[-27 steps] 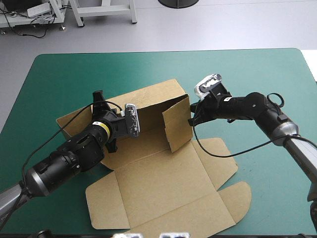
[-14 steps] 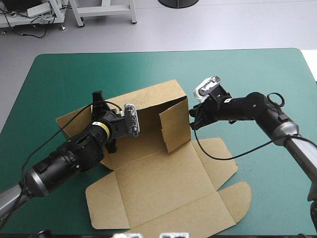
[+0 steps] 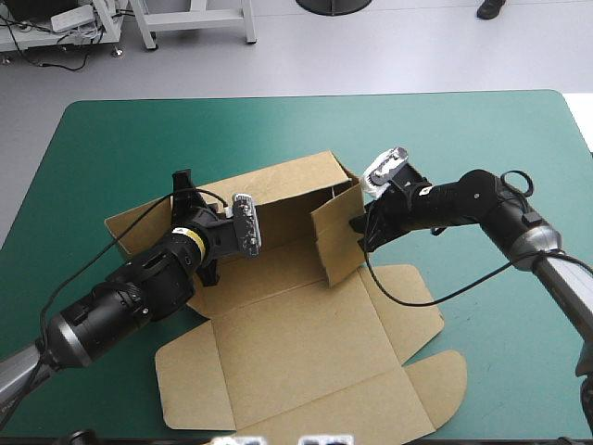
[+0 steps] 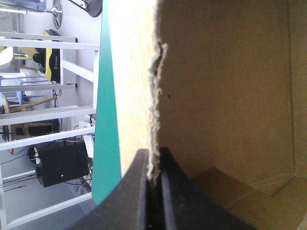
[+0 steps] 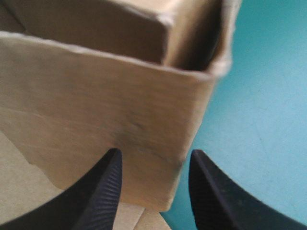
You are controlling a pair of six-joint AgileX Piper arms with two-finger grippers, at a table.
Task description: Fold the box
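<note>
The brown box (image 3: 296,343) lies mid-table as a cut sheet, with its back wall (image 3: 287,195) raised and a right side flap (image 3: 335,232) standing upright. My left gripper (image 3: 190,199) is shut on the raised wall's left end; its black fingers (image 4: 154,191) pinch the torn board edge (image 4: 154,115). My right gripper (image 3: 359,227) is open just outside the upright flap. In the right wrist view its fingers (image 5: 108,187) stand apart against the flap's outer face (image 5: 105,110), near the corner.
The lid panel with rounded tabs (image 3: 435,371) lies flat toward the near right. Bare teal-green cover (image 3: 482,139) stretches beyond and to the right of the box. The table's back edge (image 4: 106,143) shows beyond the left gripper.
The right gripper has shifted along the upright flap, which swung slightly. The flat sheet slid a little toward the near left. The left gripper kept its hold.
</note>
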